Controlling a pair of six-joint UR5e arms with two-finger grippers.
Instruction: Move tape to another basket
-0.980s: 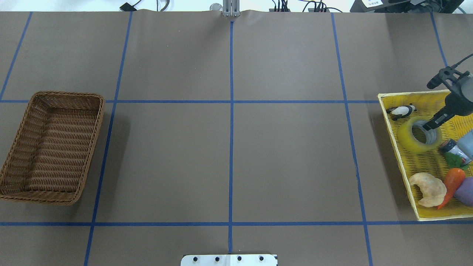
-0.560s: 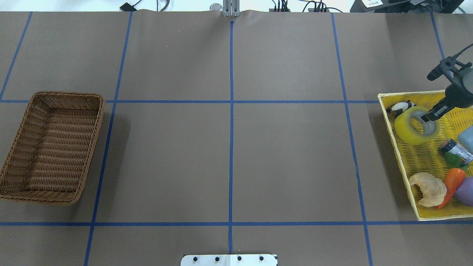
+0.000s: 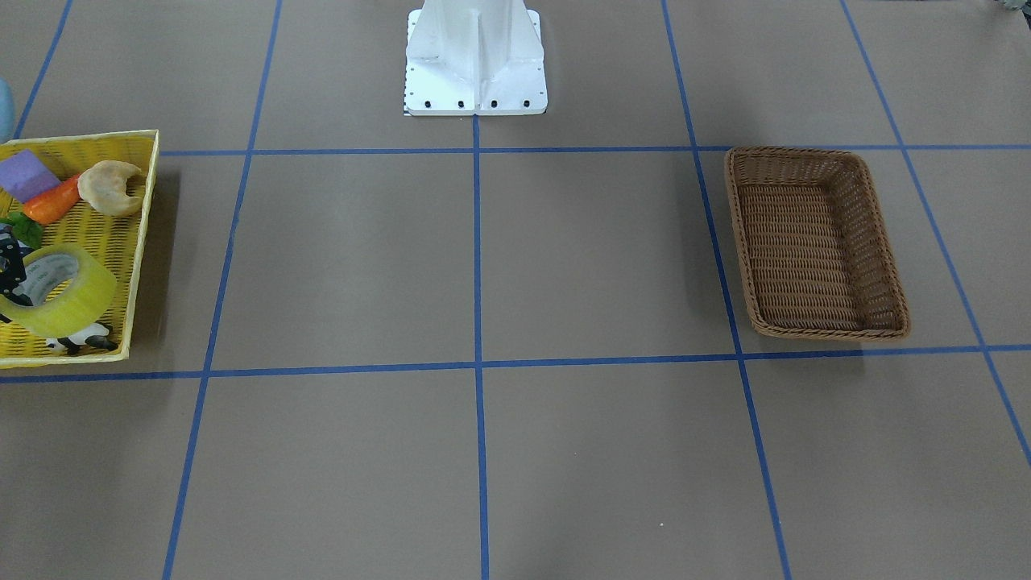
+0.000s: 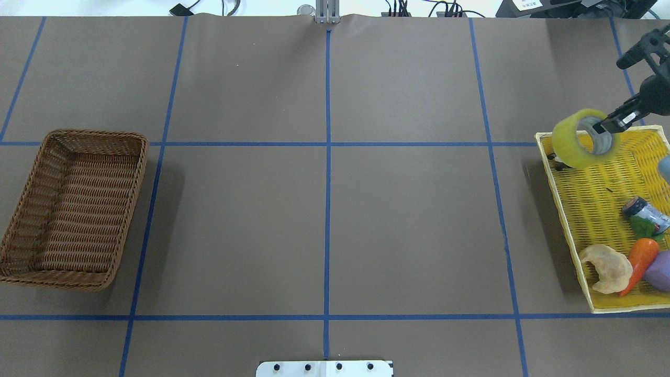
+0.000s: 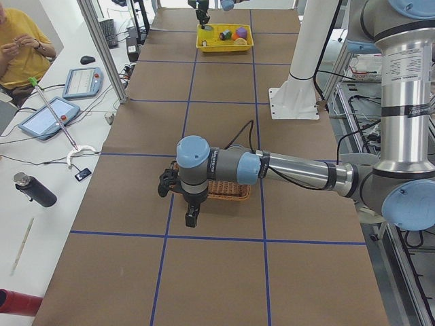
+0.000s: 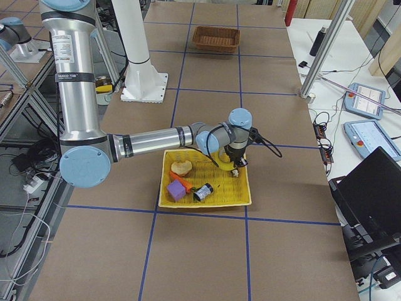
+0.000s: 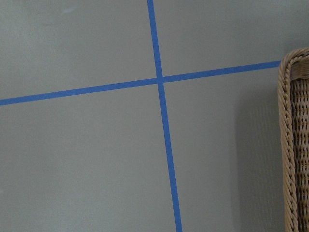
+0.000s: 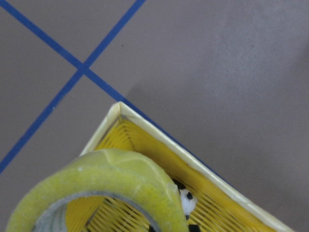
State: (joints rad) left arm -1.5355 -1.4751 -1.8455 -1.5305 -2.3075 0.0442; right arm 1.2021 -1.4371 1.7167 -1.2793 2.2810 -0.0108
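The tape point(image 4: 570, 142) hangs from the right gripper point(image 4: 605, 127) (wall pinched).

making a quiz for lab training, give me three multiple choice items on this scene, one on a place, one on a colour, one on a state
1. In the overhead view, the brown basket sits:
A) at the left side of the table
B) in the middle
C) at the right edge

2. The block beside the carrot is:
A) red
B) white
C) purple

3. The tape is:
A) lying in the brown basket
B) gripped by the right claw over a corner of the yellow tray
C) lying on the bare table

Answers:
1 A: the overhead view shows it far left.
2 C: it is purple against the orange carrot.
3 B: a claw finger is inside the core, and the roll overlaps the tray's rim.
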